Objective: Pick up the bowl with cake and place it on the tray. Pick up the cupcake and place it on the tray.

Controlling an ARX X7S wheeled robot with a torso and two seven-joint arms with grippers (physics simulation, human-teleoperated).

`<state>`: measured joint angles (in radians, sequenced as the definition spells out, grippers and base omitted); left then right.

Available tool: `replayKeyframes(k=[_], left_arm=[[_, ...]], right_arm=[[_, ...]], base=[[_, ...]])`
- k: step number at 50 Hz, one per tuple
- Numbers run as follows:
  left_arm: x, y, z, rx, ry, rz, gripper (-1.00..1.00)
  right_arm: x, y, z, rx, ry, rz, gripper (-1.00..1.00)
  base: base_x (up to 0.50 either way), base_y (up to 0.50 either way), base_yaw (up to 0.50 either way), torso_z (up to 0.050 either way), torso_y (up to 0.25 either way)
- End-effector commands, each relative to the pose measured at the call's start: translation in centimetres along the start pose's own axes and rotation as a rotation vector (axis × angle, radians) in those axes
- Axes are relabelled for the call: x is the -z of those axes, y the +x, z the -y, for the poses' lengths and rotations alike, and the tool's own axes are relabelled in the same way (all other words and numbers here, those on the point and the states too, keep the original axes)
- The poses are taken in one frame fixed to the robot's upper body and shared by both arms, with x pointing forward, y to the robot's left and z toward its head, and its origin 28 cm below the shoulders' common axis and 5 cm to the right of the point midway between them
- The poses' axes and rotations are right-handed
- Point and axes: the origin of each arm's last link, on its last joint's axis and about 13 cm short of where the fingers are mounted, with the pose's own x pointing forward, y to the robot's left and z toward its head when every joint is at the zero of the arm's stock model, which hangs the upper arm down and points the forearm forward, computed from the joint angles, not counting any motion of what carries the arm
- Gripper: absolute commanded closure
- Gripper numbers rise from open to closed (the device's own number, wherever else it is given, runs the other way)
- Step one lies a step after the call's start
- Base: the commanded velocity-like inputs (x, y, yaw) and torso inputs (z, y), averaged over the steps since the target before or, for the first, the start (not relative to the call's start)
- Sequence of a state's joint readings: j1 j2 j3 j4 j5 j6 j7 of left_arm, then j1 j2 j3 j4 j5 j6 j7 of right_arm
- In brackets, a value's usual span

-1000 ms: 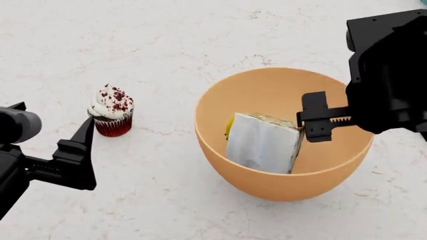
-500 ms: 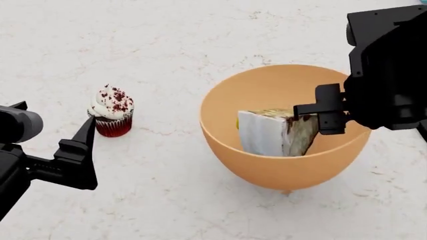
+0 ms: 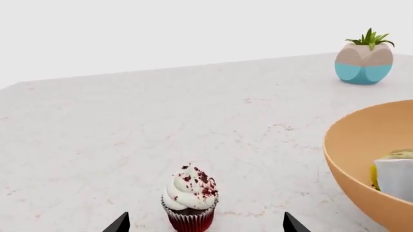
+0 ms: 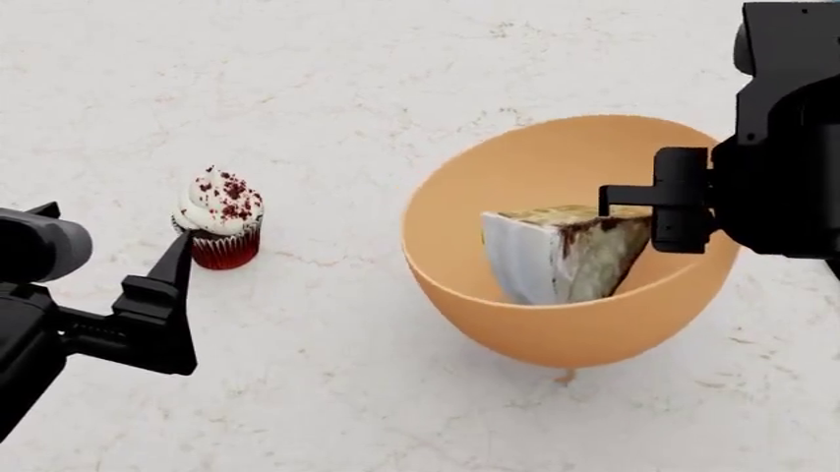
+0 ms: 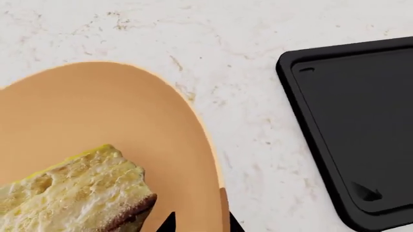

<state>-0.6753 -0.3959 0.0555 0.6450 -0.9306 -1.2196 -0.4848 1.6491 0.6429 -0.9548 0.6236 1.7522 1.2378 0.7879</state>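
Right gripper (image 4: 663, 211) jaws clamped on bowl (image 4: 565, 324) rim, cupcake (image 3: 189, 198) ahead of open left gripper (image 3: 201, 224) jaws

No text, label, brand, number or sign can be read in any view; none is found on the bowl (image 4: 565, 315), the cupcake (image 4: 220, 231) or the tray (image 5: 361, 130).

The whole ground is 1 wide white marble-like surface (image 4: 393, 98) with faint beige veins and small brownish specks. Behind its far edge stands a plain, pale grey-white backdrop (image 3: 161, 29). At about 1 o'clock, far back, sits a teal-and-tan pot (image 3: 364, 65) with a green plant. The light is soft and even.
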Motion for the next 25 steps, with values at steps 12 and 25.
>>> replayKeyframes(k=[12,25], left_arm=[[0.1,0.3,0.1,0.004,0.002,-0.009,-1.00],[-0.3,3.3,0.0,0.062,-0.020,-0.064,-1.00]], right_arm=[[0.0,-3.1,1.7,-0.030,0.172,0.116,1.00],[-0.8,-2.9,1.5,-0.023,0.192,0.157,1.00]], base=[[0.00,0.00,0.00,0.000,0.000],[0.00,0.00,0.00,0.000,0.000]])
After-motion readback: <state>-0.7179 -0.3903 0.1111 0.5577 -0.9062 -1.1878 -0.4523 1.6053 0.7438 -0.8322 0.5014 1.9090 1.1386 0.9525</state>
